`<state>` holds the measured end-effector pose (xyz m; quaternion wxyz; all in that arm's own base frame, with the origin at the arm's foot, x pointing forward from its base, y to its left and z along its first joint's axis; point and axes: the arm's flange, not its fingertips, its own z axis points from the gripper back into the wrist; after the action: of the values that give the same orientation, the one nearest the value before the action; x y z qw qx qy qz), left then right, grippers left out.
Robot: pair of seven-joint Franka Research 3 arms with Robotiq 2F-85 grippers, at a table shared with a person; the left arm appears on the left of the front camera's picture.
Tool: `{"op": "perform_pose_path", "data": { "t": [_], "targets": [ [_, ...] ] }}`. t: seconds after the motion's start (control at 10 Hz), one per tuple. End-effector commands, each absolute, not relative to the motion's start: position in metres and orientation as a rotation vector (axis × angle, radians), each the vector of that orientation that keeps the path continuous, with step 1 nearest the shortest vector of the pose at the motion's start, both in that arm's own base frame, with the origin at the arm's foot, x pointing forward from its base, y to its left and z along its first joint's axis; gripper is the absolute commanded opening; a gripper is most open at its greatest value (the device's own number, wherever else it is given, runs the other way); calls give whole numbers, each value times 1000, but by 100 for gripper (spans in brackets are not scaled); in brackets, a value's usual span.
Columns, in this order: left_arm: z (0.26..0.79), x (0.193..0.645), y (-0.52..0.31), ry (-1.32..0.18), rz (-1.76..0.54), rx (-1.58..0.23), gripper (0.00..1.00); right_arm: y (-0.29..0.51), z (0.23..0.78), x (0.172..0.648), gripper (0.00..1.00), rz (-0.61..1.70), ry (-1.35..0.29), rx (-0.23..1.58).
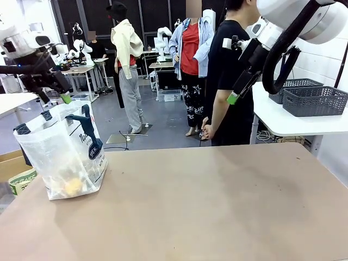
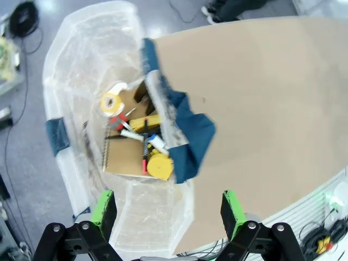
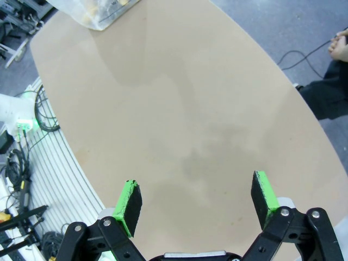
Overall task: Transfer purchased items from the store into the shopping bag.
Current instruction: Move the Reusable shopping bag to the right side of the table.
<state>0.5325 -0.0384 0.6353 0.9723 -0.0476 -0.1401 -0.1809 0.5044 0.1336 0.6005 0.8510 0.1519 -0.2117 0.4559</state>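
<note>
Where the front view takes in the table [image 1: 217, 201], the shopping bag [image 1: 62, 157] stands at its left end. Left wrist view: left gripper [image 2: 168, 212], jaws spread and empty, above purchased items [image 2: 144, 147] inside the bag. Right wrist view: right gripper [image 3: 198, 201], jaws spread, empty, over bare tabletop.

Shopping bag [image 2: 92, 65] on table [image 2: 261, 109], yellow items [image 2: 152, 160] inside (navy handle drooping), green-padded fingers [image 2: 103, 209] spread above.
</note>
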Motion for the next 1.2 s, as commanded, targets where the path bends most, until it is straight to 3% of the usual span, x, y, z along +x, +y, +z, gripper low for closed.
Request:
{"op": "perform_pose_path", "data": {
  "t": [0.0,0.3,0.6,1.1],
  "targets": [
    [650,528,-44,-243,-617,-228,100,134,601,503,100,947,-429,313],
    [654,531,-60,-310,-857,-351,100,134,601,503,100,947,-429,313],
    [648,522,-74,-497,-1131,-348,100,134,601,503,100,947,-429,313],
    [647,512,-86,-631,-1261,-358,100,134,601,503,100,947,-429,313]
  ]
}}
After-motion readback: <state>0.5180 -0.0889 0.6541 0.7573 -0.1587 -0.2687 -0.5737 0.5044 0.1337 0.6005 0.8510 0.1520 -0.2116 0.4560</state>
